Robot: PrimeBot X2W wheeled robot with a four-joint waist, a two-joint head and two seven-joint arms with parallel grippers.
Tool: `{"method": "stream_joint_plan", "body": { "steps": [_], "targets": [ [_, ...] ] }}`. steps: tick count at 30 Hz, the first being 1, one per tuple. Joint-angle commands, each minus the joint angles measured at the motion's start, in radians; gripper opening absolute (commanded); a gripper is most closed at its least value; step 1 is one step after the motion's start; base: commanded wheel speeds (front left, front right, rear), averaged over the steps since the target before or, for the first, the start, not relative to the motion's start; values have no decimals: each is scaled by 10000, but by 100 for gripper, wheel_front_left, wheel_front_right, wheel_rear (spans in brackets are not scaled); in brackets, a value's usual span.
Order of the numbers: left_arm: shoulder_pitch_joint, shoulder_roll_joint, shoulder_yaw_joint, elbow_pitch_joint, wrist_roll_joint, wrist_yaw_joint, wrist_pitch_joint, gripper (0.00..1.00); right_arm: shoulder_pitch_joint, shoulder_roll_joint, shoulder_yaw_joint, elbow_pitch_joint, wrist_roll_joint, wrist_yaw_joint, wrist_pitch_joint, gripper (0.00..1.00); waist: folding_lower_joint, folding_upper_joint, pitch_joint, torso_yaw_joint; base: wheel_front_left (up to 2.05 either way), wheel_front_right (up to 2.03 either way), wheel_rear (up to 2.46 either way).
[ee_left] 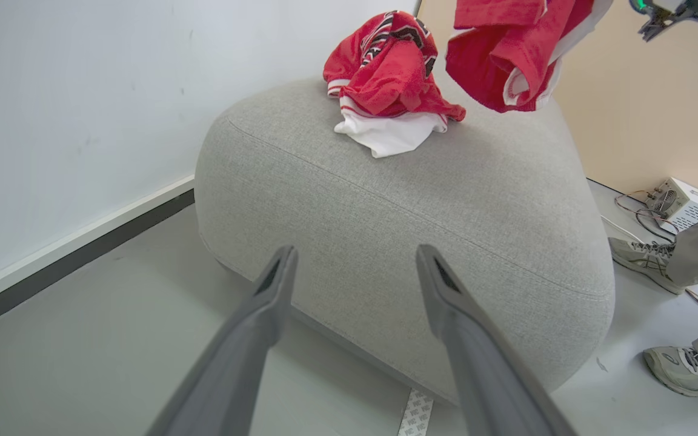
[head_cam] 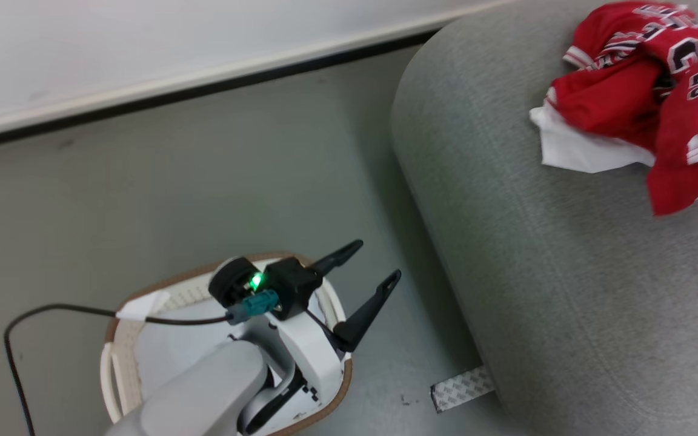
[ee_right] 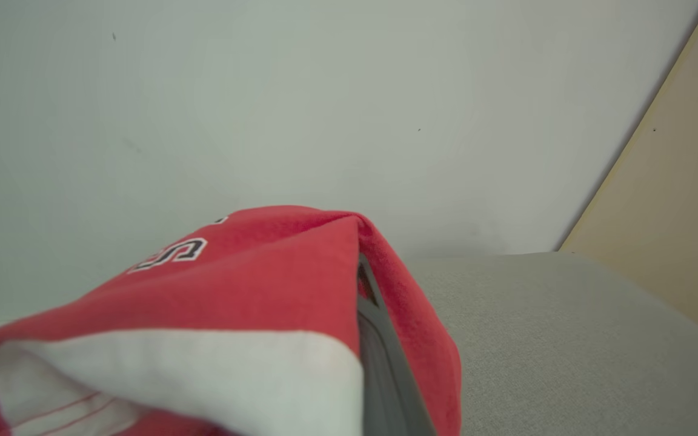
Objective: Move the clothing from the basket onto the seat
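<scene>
Where it bunches, red clothing, number 23

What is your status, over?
Left gripper open near basket. Right gripper shut on red garment above sofa. Other clothes piled on sofa. Nothing blocking.

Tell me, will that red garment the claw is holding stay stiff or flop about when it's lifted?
Probably floppy: the red garment sags in folds below the right claw. Likely light, since a pinch on one fold seems to carry it. It should not roll or slide much; the pile lies crumpled on the seat.
</scene>
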State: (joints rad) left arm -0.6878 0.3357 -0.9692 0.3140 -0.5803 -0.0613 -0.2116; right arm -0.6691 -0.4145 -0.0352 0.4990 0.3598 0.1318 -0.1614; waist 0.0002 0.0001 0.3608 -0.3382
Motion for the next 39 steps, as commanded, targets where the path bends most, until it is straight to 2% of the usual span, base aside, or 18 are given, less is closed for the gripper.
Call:
{"method": "stream_joint_plan", "body": {
  "steps": [1, 7, 14, 20, 25, 26, 27, 28, 29, 33, 39],
  "targets": [
    [-196, 174, 62, -138, 111, -6, 37, 100, -400, -182, -122, 215, -167, -23, 115, 0, -2, -1, 856, 497, 0, 0, 0],
    [-414, 518, 200, -451, 129, 68, 130, 100, -1377, -589, -217, 1000, -732, -23, 456, 0, -2, -1, 1599, 757, 0, 0, 0],
    [-652, 710, 283, -666, 181, 80, 152, 100, -2310, -1108, 442, 2354, -1394, -23, 1419, 0, -2, -1, 2331, 1069, 0, 0, 0],
    [-637, 605, 267, -526, 122, 53, 10, 100, -2402, -1407, 1263, 3448, -768, -23, 3061, 0, -2, -1, 2318, 1256, 0, 0, 0],
    [-547, 552, 282, -367, 16, 57, -98, 100, -2473, -1695, 1835, 3469, -200, -23, 3225, 0, -2, -1, 2128, 1285, 0, 0, 0],
    [-524, 547, 285, -325, -7, 58, -114, 100, -2476, -1750, 1956, 3450, -156, -23, 3208, 15, -2, -1, 2063, 1272, 0, 0, 0],
    [-504, 536, 287, -277, -8, 61, -123, 100, -2476, -1804, 2107, 3428, -106, -23, 3172, 35, -2, -1, 1979, 1256, 0, 0, 0],
    [-487, 509, 288, -235, -23, 61, -138, 100, -2463, -1830, 2247, 3408, -19, -23, 3147, 75, -2, -1, 1885, 1241, 0, 0, 0],
    [-456, 484, 282, -190, -50, 69, -163, 100, -2433, -1852, 2405, 3379, 52, -23, 3132, 100, -2, -1, 1769, 1226, 0, 0, 0],
    [-224, 406, 312, 48, -179, 123, -267, 100, -2114, -1861, 3261, 3133, 685, -23, 3190, 100, -2, -1, 1100, 1173, 0, 0, 0],
    [279, 319, 457, 443, -428, 215, -396, 100, -1602, -2541, 4731, 2572, 1497, -23, 3530, 100, -2, -1, -184, 1209, 0, 0, 0]
  ]
}}
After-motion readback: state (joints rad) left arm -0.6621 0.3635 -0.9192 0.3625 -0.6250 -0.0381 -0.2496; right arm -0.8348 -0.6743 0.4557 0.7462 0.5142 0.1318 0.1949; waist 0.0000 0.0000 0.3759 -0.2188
